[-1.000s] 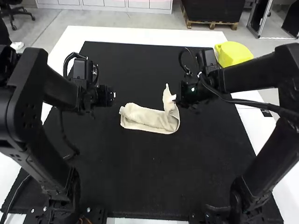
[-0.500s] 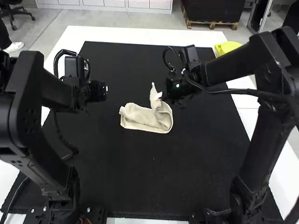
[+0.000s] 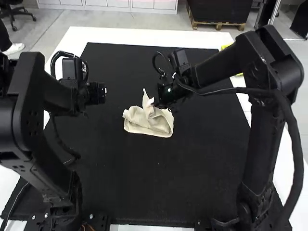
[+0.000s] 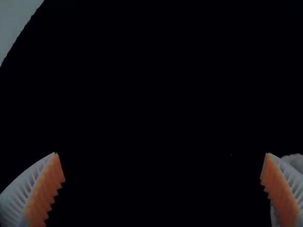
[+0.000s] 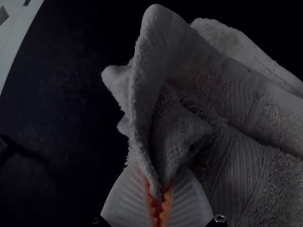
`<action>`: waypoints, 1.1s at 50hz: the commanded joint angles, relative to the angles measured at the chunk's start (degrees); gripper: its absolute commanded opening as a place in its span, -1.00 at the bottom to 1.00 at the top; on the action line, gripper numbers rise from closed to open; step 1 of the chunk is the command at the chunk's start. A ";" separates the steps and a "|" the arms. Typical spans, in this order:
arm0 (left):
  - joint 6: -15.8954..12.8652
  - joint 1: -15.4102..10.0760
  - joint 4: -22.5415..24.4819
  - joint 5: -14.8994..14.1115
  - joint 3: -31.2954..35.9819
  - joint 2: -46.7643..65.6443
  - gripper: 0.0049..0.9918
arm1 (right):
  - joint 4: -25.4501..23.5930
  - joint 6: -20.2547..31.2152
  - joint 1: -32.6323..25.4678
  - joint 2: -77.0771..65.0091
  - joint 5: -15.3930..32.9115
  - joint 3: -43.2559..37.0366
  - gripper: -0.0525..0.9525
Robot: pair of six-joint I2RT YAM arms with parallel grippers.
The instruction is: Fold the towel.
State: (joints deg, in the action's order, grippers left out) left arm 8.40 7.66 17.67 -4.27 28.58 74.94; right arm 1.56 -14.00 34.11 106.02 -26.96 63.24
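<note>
The cream towel [image 3: 150,124] lies in the middle of the black mat, partly folded, its right end lifted and curled over toward the left. My right gripper [image 3: 153,102] holds that raised end above the rest. In the right wrist view my right gripper [image 5: 158,201] is shut on a pinched edge of the towel [image 5: 189,90]. My left gripper [image 3: 105,91] hangs over the mat, left of the towel and apart from it. The left wrist view has my left gripper [image 4: 163,165] wide open with nothing between its fingers, a bit of towel [image 4: 294,162] beyond one finger.
The black mat [image 3: 144,183] covers most of the white table [image 3: 144,35]. A yellow object [image 3: 225,46] is partly hidden behind the right arm at the table's far right. A cable loops beside the left arm.
My right gripper has moved left, carrying the towel's raised end over the rest and shortening its outline. My left gripper has shifted slightly left, away from the towel.
</note>
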 commanded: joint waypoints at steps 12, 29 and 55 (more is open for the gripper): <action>-1.20 0.69 0.87 -0.30 -1.86 -1.64 0.96 | 1.07 -0.41 2.89 3.85 0.15 5.22 -0.94; -2.34 1.22 1.58 -0.30 -2.47 -1.64 0.96 | 2.39 -1.03 3.77 7.63 -0.02 8.83 -0.93; -3.48 2.97 1.66 -0.47 -2.74 -2.95 0.96 | 2.13 -4.28 6.06 10.00 -2.66 17.00 0.00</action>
State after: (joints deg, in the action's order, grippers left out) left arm 5.63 10.09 18.85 -4.40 26.63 74.65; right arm 3.88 -17.30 40.34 117.21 -27.97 77.17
